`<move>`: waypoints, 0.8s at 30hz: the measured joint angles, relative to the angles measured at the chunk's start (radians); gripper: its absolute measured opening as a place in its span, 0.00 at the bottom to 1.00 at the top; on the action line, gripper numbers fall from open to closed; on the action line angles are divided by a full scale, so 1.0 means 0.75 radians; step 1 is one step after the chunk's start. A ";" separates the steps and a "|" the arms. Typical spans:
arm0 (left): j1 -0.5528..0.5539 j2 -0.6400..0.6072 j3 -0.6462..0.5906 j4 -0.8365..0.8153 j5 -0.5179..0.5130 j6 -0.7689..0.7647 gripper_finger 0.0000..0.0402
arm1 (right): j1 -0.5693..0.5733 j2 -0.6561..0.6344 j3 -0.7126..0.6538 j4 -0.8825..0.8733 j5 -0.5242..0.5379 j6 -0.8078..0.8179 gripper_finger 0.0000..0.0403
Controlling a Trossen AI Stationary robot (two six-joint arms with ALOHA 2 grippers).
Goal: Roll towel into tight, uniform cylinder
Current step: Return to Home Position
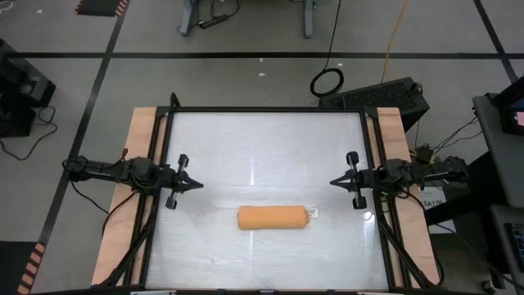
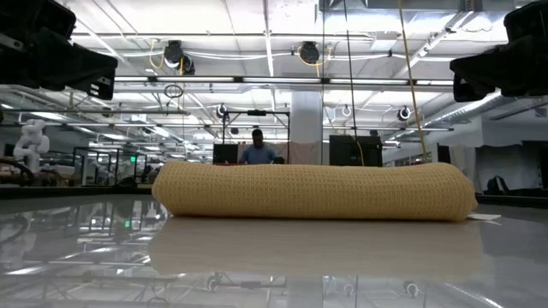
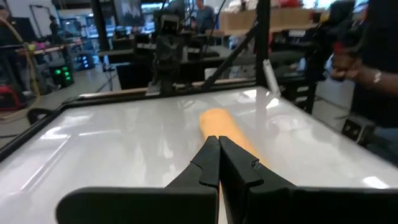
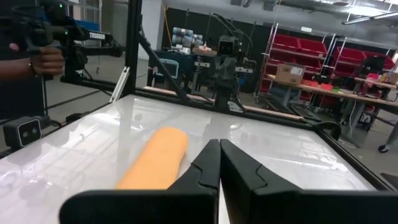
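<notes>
Though plain overhead, towel (waffle-textured low)

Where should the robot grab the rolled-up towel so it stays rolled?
At the middle of the towel, from straight above, one finger on each long side. It lies flat as a long even roll, so a middle pinch likely balances it and keeps the layers together.

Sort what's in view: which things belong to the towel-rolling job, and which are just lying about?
Job:
towel, rolled, on the table, white tag at one end
left gripper, shut, at the table's left side
right gripper, shut, at its right side

Lying about:
black cable loop on the floor beyond the table
person in the room behind
</notes>
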 joint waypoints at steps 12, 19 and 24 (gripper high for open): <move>0.001 0.000 -0.005 0.013 -0.014 0.025 0.01 | -0.039 0.001 -0.001 0.095 0.000 -0.147 0.00; -0.001 0.004 -0.037 0.100 0.007 0.015 0.01 | -0.054 0.001 -0.001 0.010 -0.006 -0.050 0.00; 0.004 0.002 -0.037 0.102 0.009 0.021 0.01 | -0.054 0.002 -0.001 -0.002 0.004 -0.038 0.00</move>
